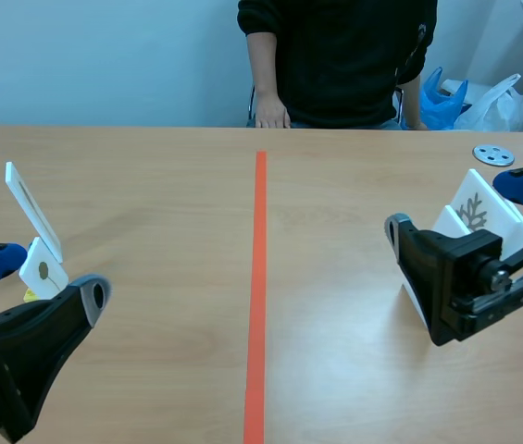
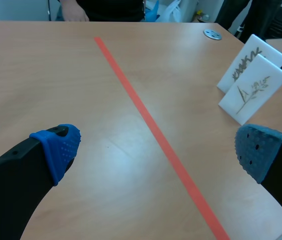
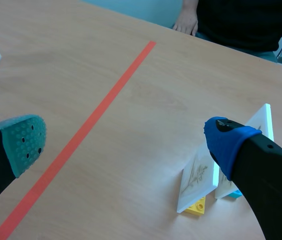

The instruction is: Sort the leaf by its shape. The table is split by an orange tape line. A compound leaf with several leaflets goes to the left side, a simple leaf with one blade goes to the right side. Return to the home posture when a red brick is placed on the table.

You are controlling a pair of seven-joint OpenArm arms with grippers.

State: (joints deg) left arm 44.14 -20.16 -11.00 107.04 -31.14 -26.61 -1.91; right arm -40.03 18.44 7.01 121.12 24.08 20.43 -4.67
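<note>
left gripper (image 2: 158,147) and right gripper (image 3: 126,139) both spread wide, gripping nothing, white leaf-print cards (image 1: 472,215) propped mid right, one standing in a little yellow plastic brick (image 3: 196,206), more white cards (image 1: 34,217) mid left

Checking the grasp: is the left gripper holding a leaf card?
No, the left gripper is open, with only bare table and the orange tape line between its fingers.

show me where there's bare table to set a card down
Bare wood lies on both sides of the tape line, from the person's hand to the near edge. Crowded: the left cards beside the left tool, and the right cards beside the right tool.
</note>
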